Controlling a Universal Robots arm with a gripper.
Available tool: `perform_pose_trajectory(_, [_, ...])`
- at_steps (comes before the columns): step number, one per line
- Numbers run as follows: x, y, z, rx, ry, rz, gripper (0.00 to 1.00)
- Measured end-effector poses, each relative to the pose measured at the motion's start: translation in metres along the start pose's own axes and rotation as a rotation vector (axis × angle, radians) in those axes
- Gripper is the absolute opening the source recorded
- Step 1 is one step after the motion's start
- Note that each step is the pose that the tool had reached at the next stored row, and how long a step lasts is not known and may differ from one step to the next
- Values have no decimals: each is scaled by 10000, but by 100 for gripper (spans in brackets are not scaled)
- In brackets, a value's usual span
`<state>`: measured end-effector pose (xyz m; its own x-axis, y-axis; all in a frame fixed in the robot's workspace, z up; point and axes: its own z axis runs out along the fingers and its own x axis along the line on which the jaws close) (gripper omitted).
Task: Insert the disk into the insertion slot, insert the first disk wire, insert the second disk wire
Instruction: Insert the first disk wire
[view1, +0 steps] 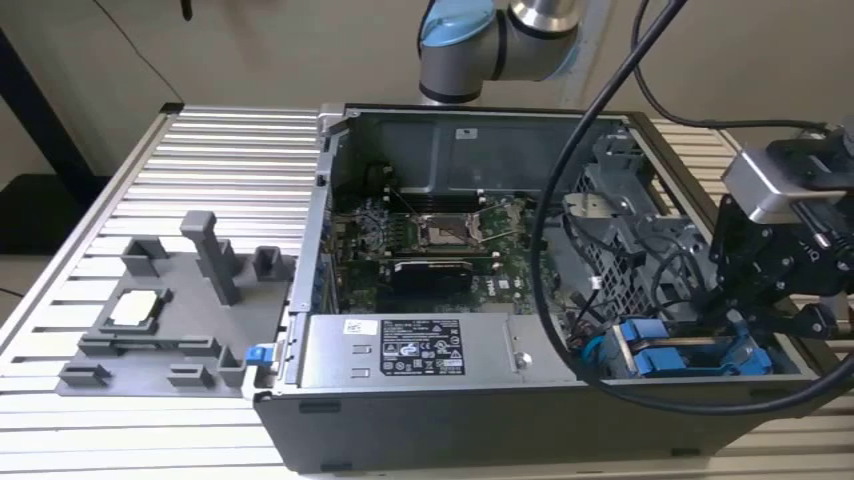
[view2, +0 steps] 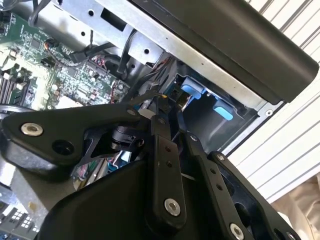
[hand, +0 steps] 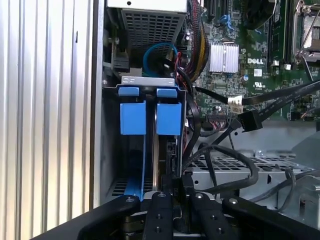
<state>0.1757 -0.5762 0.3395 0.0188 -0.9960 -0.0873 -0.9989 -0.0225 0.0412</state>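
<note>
Exterior view, lower right: your gripper (view1: 733, 320) hung over the slot (view1: 694, 342), where the disk (view1: 663, 360) already sat in its blue frame. Its fingers (view2: 161, 150) were drawn together low beside the disk, probably positioned for the wiring step.

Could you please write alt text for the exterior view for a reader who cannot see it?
The gripper hangs over blue disk carriers in a corner of an open computer case, at the exterior view's right. The case lies on a slatted table beside a grey holder tray.
</note>
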Motion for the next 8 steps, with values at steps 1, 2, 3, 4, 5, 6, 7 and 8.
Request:
perform_pose_trajectory(1, [0,0,-1,3,-1,31,19])
perform_pose_trajectory(2, [0,0,0,4,0,54,19])
perform_pose_trajectory(3, [0,0,3,5,2,74,19])
perform_pose_trajectory(4, [1,-1,16,7,3,93,19])
perform_pose_trajectory(5, [3,-2,34,7,4,116,19])
perform_pose_trajectory(6, [4,-2,48,9,11,137,19])
perform_pose_trajectory(7, [5,-3,60,9,15,155,19])
perform_pose_trajectory(8, [7,-3,67,9,2,157,19])
